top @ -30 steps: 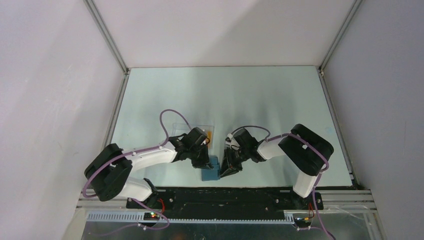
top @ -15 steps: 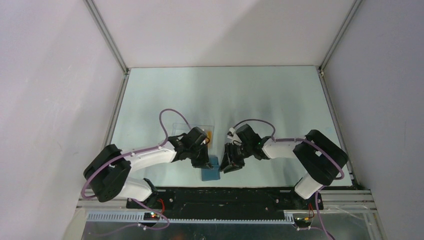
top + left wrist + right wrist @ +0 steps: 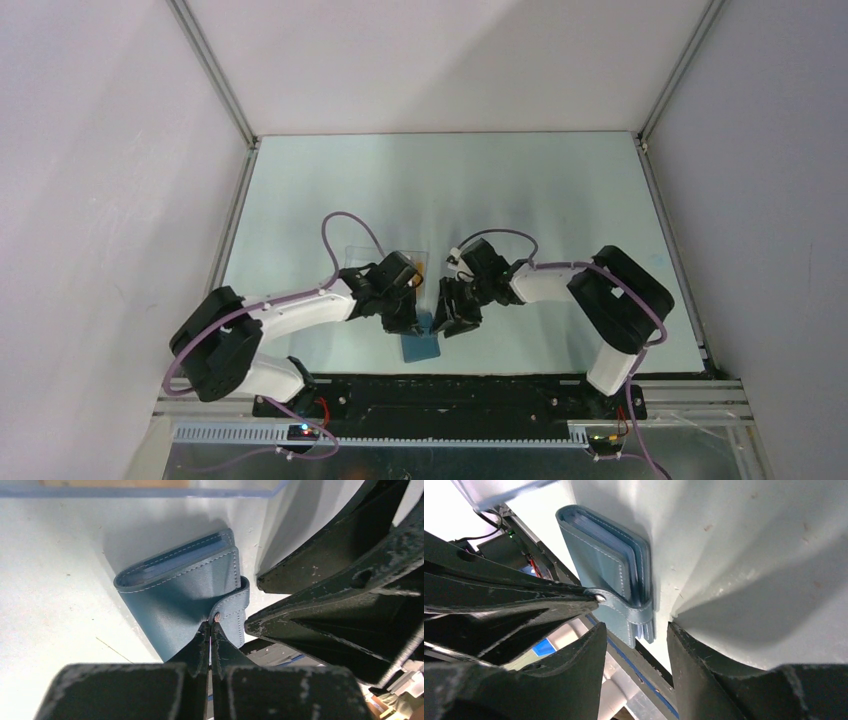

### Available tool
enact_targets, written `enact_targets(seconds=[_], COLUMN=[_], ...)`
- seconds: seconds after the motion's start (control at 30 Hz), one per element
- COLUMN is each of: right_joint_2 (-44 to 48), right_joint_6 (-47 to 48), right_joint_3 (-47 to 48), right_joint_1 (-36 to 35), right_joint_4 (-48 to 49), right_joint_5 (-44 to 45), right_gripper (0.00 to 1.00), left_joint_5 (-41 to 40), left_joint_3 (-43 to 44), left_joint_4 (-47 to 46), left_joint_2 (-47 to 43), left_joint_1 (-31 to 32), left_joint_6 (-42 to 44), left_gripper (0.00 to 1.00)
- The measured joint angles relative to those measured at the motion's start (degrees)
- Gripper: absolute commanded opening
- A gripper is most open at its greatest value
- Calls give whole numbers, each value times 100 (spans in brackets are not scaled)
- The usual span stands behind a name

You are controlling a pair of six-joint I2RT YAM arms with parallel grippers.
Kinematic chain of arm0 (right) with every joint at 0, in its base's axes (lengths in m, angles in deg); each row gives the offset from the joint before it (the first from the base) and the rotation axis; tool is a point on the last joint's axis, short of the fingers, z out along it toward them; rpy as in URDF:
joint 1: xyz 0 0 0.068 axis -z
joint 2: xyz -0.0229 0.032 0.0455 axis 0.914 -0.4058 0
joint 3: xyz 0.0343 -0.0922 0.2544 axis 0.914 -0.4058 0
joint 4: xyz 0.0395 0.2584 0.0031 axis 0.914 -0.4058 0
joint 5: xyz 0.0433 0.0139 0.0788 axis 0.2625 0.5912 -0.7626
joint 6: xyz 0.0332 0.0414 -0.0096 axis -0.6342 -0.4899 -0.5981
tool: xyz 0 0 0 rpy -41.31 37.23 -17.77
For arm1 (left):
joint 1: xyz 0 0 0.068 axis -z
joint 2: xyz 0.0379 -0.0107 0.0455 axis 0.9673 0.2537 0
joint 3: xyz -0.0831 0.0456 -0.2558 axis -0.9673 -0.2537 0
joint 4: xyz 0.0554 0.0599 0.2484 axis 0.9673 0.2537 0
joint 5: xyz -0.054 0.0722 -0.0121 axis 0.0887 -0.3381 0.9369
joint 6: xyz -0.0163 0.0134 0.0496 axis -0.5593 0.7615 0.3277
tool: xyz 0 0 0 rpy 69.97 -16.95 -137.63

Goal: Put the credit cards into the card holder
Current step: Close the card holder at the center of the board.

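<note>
The card holder, a blue wallet, lies folded shut near the table's front edge, its strap snapped over the open side. My left gripper is shut, its tips pressing on the strap's snap. My right gripper is open beside the wallet's right side, its fingers straddling the strap end without touching it. One orange credit card peeks out by the clear plastic sheet. Pale blue layers show inside the wallet; any cards there are hidden.
The clear plastic sheet's edge runs across the top of the left wrist view. The black base rail lies just in front of the wallet. Both arms crowd the wallet from either side.
My right gripper has moved a little away from the front edge. My left gripper has stayed on the wallet.
</note>
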Motion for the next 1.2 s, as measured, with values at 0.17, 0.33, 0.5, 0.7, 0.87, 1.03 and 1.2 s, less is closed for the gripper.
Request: enact_targets(seconds=[0.17,0.33,0.5,0.7,0.87,1.03,1.2], right_joint_2=[-179,-234,-354,-393,-472,-540,-566], right_joint_6=[9,11,118,236,295,328,328], right_joint_3=[177,236,448,608,767,868,907], right_joint_1=[-7,-17,-125,-229,-328,-385,-435], right_joint_4=[-7,-35,-190,-479,-627,-669,-647], right_joint_5=[-87,-107,17,247,343,352,363], right_gripper=[53,52,45,43,43,45,46], left_joint_5=[-15,-46,-46,-129,-221,-308,-485], left_joint_3=[13,87,149,179,227,247,361], left_joint_4=[31,35,37,96,260,409,658], left_joint_2=[166,273,365,365,365,332,337], left_joint_1=[39,101,164,223,262,273,339], left_joint_6=[0,0,0,-2,-4,-4,0], left_gripper=[0,0,0,0,0,0,0])
